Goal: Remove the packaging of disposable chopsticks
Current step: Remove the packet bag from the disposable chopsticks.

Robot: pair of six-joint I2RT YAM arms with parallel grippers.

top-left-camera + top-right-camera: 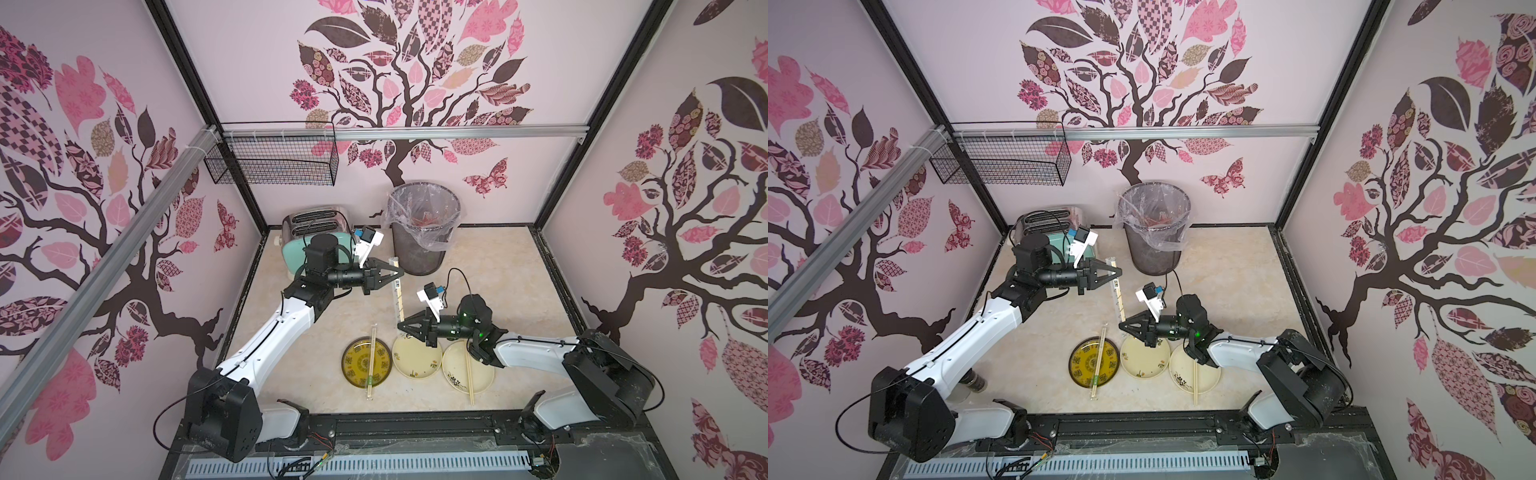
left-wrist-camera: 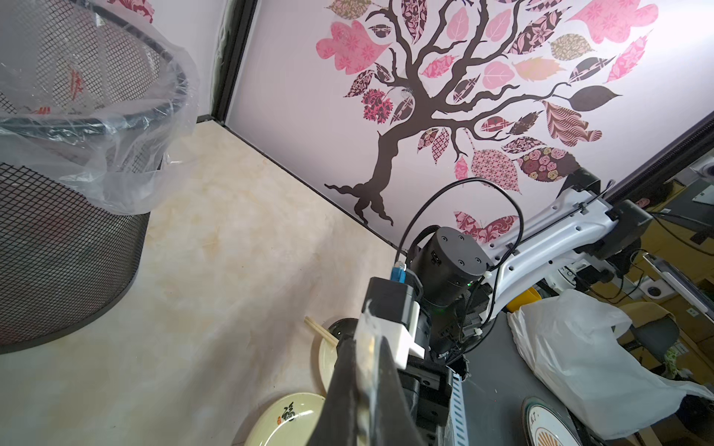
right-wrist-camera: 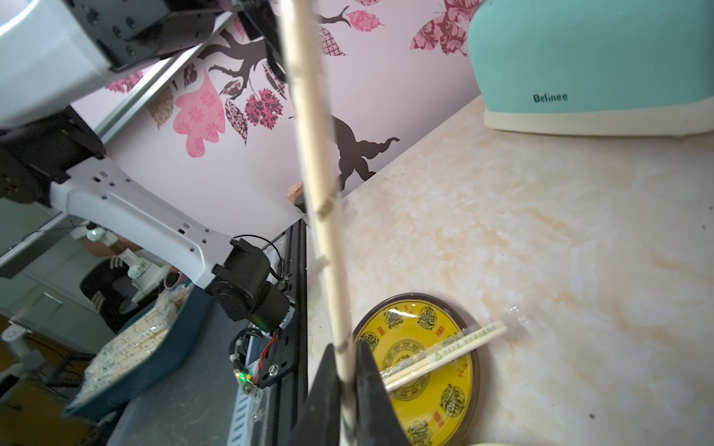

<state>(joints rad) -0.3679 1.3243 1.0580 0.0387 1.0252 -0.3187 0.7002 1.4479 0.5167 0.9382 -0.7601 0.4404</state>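
Observation:
One pair of disposable chopsticks (image 1: 398, 295) in its clear packaging hangs in the air between both grippers, above the table in both top views. My left gripper (image 1: 402, 272) is shut on the far end, pinching the clear packaging (image 2: 367, 336). My right gripper (image 1: 399, 326) is shut on the near end, with the pale sticks (image 3: 317, 154) running up from its jaws. A second wrapped pair (image 1: 371, 361) with green print lies across the yellow plate (image 1: 353, 353). A bare pair (image 1: 469, 382) lies on the right cream plate (image 1: 484, 374).
A black mesh bin (image 1: 424, 249) with a clear liner stands at the back, just beyond the left gripper. A teal toaster (image 1: 291, 249) sits at the back left. A middle cream plate (image 1: 417, 361) lies under the right gripper. A wire basket (image 1: 274, 160) hangs on the wall.

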